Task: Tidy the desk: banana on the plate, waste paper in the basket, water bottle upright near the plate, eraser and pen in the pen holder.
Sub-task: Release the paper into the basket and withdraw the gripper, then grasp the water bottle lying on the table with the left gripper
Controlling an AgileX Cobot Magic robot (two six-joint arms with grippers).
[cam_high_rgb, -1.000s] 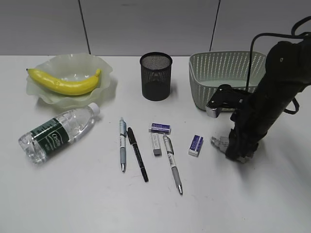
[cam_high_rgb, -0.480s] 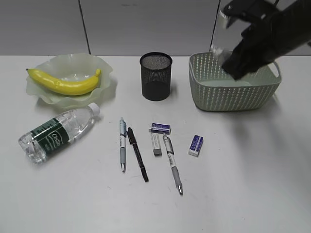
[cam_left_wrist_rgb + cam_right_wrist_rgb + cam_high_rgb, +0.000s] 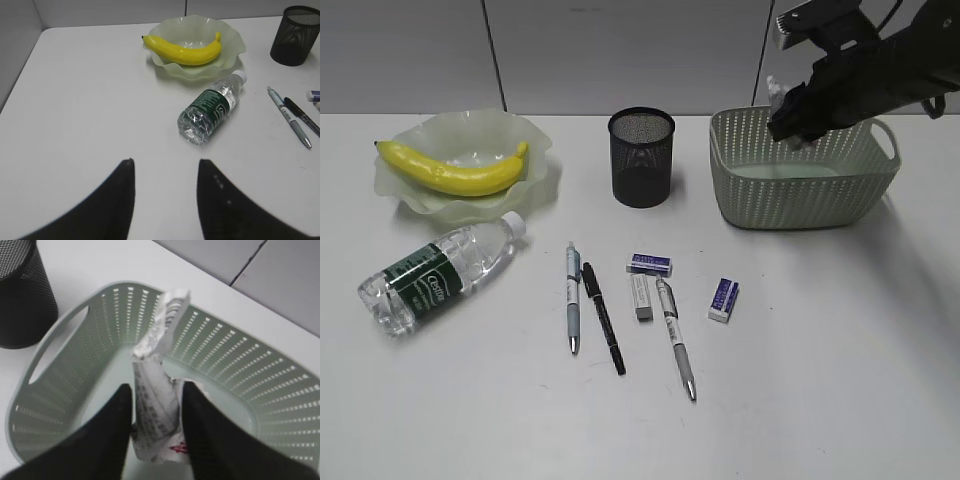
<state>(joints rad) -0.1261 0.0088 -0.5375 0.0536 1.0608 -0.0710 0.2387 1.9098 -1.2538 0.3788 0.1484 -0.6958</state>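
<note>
A plain white surface [image 3: 840,380] meets grey wall panels [image 3: 620,50]. The pale green basket [image 3: 800,190] stands at right, the ruffled plate [image 3: 415,190] with the banana [image 3: 450,172] at left, the black pen holder [image 3: 641,157] between. The water bottle [image 3: 435,272] lies sideways; pens [image 3: 603,317] and erasers [image 3: 723,299] lie loose. Over the basket, the right gripper [image 3: 156,405] jaws clamp the crumpled waste paper [image 3: 155,395], white with red print. The left gripper [image 3: 165,175] jaws stand apart, empty.

Cluttered white desk [image 3: 840,400], perhaps laminate.

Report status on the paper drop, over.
Right gripper over the basket, waste paper between its fingers, not yet dropped. Left gripper open, empty, clear of the water bottle. Nothing in the way.
</note>
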